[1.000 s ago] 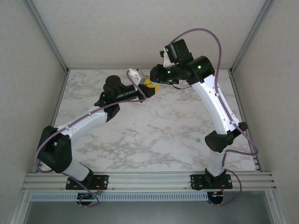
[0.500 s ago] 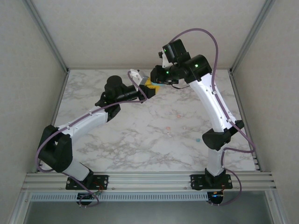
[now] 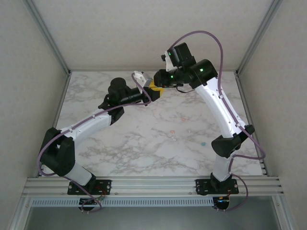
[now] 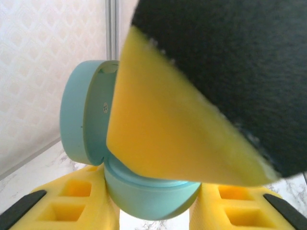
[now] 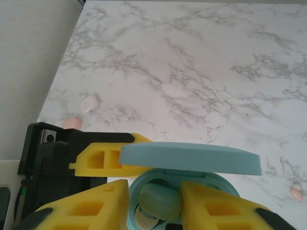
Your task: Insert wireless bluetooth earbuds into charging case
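Observation:
A pale teal charging case is held above the far side of the table; its base (image 4: 151, 196) sits between the yellow fingers of my left gripper (image 4: 152, 203), which is shut on it. The lid (image 5: 189, 158) stands open. My right gripper (image 5: 156, 201) is right over the open base, part open around a pale teal earbud (image 5: 160, 201) that sits low in the case's hollow. In the left wrist view a yellow right finger (image 4: 182, 139) covers most of the case's opening. From above, both grippers (image 3: 154, 91) (image 3: 159, 82) meet tip to tip.
Loose earbuds lie on the marble table: a whitish one (image 5: 88, 103), a pinkish one (image 5: 72, 123) beside it, another pinkish one (image 5: 296, 192) at the right. More small pieces (image 3: 171, 133) (image 3: 203, 143) dot the table's middle right. Walls and metal frame posts (image 3: 48, 36) enclose the table.
The right arm's wrist has barely moved at the case. The left arm and the case have stayed put.

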Controlling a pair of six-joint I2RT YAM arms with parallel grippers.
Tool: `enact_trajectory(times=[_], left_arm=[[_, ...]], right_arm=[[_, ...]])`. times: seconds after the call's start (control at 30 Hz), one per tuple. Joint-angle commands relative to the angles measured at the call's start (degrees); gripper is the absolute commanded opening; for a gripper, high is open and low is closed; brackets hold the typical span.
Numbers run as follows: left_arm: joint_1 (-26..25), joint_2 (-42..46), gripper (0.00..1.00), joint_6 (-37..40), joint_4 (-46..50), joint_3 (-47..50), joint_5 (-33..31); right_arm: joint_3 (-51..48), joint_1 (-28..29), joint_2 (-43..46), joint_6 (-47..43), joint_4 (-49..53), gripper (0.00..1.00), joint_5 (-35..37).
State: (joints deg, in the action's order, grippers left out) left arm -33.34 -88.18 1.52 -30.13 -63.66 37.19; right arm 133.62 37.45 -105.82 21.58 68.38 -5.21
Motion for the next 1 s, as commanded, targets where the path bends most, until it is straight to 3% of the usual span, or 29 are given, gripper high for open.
enact_trajectory(times=[0.0,0.3,0.47,0.87,0.97], left_arm=[[-0.5,0.2,0.19,-1.0,-3.2,-2.2,1.0],[-0.5,0.8,0.19,-1.0,-2.7,-2.1,1.0],[-0.5,1.3,0.19,-1.0,-2.6,-2.0,1.3],[-0.5,1.5,0.19,-0.9,-2.4,-2.0,1.3],[-0.5,1.6,0.19,-0.8,-2.4,-2.1,1.2]], right_arm=[[-0.8,0.7,1.9,-2.2,-1.1,0.35,-0.6],[-0.7,0.7,2.8,-4.8,-1.8,0.29,-1.9],[-0.6,0.5,2.7,-5.0,-1.4,0.38,0.1],[-0.1,0.4,3.4,-2.5,-1.7,0.39,1.7],[-0.1,0.4,3.1,-2.7,-2.0,0.28,-0.8]])
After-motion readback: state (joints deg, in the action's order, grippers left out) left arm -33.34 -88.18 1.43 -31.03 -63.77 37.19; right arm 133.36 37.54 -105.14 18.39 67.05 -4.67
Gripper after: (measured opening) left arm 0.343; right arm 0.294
